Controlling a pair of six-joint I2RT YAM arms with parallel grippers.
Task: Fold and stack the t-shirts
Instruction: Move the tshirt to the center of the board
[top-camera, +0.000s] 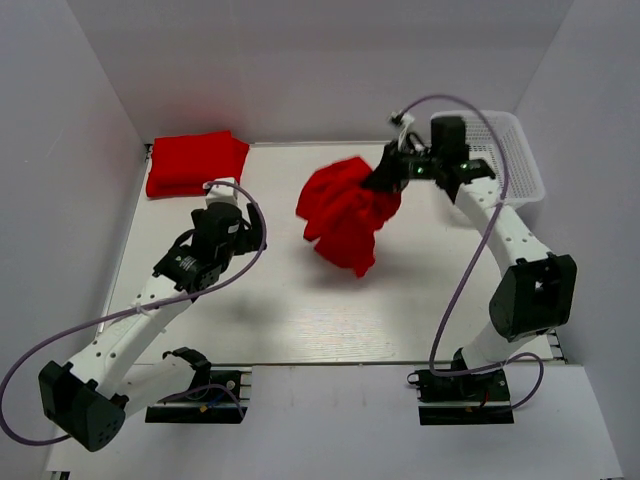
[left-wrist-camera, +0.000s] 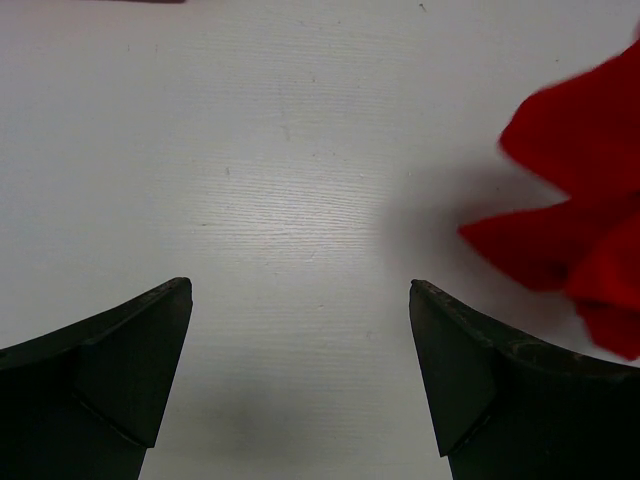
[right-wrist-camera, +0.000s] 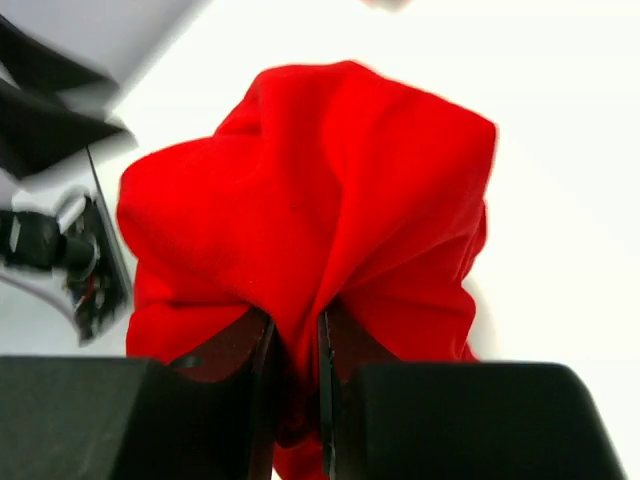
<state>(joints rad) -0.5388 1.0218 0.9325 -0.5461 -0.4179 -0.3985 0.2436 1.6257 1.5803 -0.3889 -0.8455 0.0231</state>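
Observation:
A crumpled red t-shirt (top-camera: 345, 212) hangs in the air over the middle of the table, bunched and drooping. My right gripper (top-camera: 385, 175) is shut on its upper right part; in the right wrist view the cloth (right-wrist-camera: 320, 200) is pinched between the jaws (right-wrist-camera: 296, 345). A folded red t-shirt (top-camera: 195, 162) lies flat at the far left corner. My left gripper (top-camera: 228, 196) is open and empty over bare table, left of the hanging shirt, whose edge shows at the right of the left wrist view (left-wrist-camera: 580, 220). Its fingers (left-wrist-camera: 150, 360) stand wide apart.
A white plastic mesh basket (top-camera: 510, 155) stands at the far right, behind the right arm. White walls close in the table (top-camera: 280, 310) at the back and both sides.

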